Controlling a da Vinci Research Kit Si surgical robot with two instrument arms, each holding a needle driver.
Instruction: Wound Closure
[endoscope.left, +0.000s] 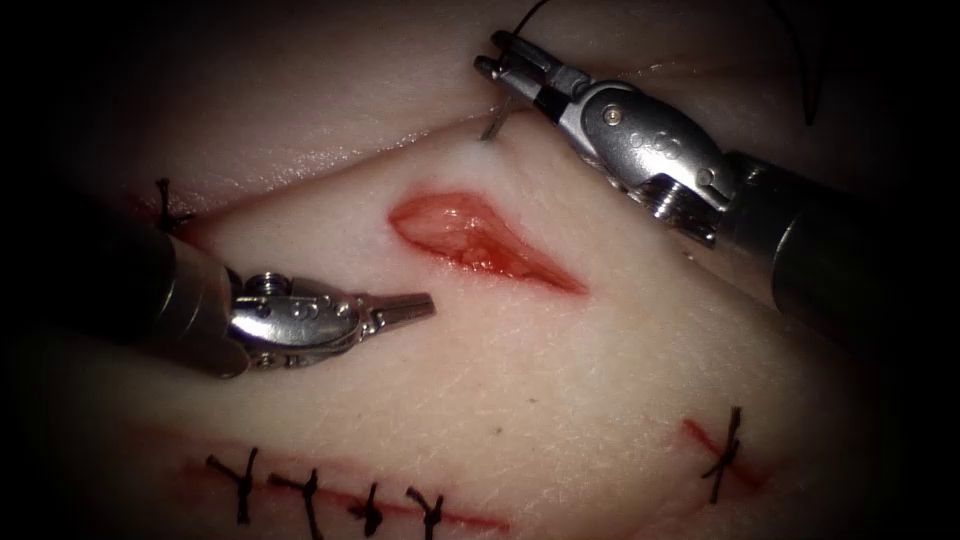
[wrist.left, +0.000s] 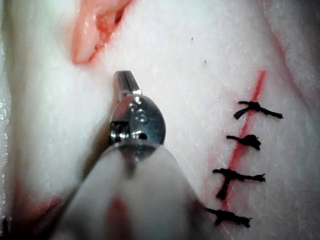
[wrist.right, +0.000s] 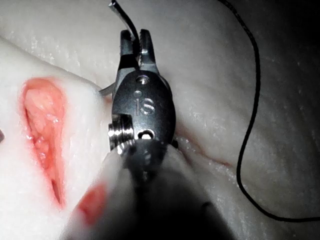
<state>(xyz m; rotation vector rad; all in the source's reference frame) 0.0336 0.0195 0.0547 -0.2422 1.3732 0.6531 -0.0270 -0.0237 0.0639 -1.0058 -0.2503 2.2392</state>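
While right end effector (endoscope.left: 492, 55) grips needle (endoscope.left: 494, 122), cut (endoscope.left: 480, 238) gapes.

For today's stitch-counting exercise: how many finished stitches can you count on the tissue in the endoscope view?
6: four in a row along the bottom, one lower right, one far left. Dark edges may hide more.

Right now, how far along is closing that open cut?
Done: older cuts nearby carry stitches. In hand: the right tool grips the needle above the cut, its tip at the tissue edge; thread trails. The left tool holds nothing. Left: the open cut has no stitch.
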